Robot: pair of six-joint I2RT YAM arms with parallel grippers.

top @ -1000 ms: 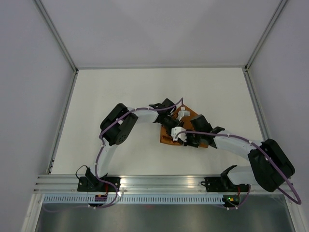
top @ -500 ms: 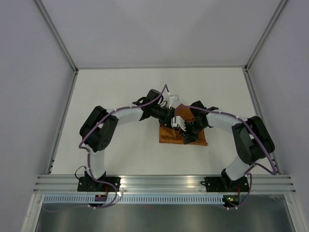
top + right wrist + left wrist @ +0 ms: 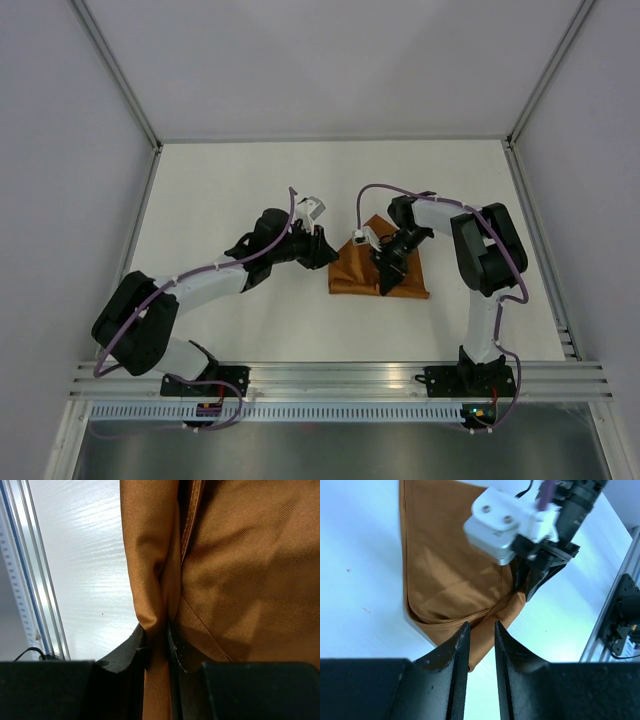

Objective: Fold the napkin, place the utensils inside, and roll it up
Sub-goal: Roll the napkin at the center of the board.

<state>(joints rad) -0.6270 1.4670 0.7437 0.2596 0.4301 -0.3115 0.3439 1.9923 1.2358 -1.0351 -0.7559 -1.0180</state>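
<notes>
**One napkin, two grippers, one pinch**

There is one napkin (image 3: pixel 352 278), rust-brown, lying folded into a rough triangle right of centre in the top view, with its point toward the far edge and its long side toward the near edge. My right wrist view shows several layers of it (image 3: pixel 250 570), with a raised fold running down the middle of the frame.

I have two grippers. My right gripper (image 3: pixel 386 268) is down on the cloth's near edge, its fingers squeezed onto that raised fold (image 3: pixel 157 630), so a ridge of fabric is pinched between them.

My left gripper (image 3: pixel 322 250) sits just beside the napkin's left corner, over the white table (image 3: pixel 250 200) and apart from the cloth. In my left wrist view its fingers (image 3: pixel 481 627) are drawn almost together, leaving only a slim slit, and they grip nothing. The napkin (image 3: pixel 445 580) fills the upper left of that frame
</notes>
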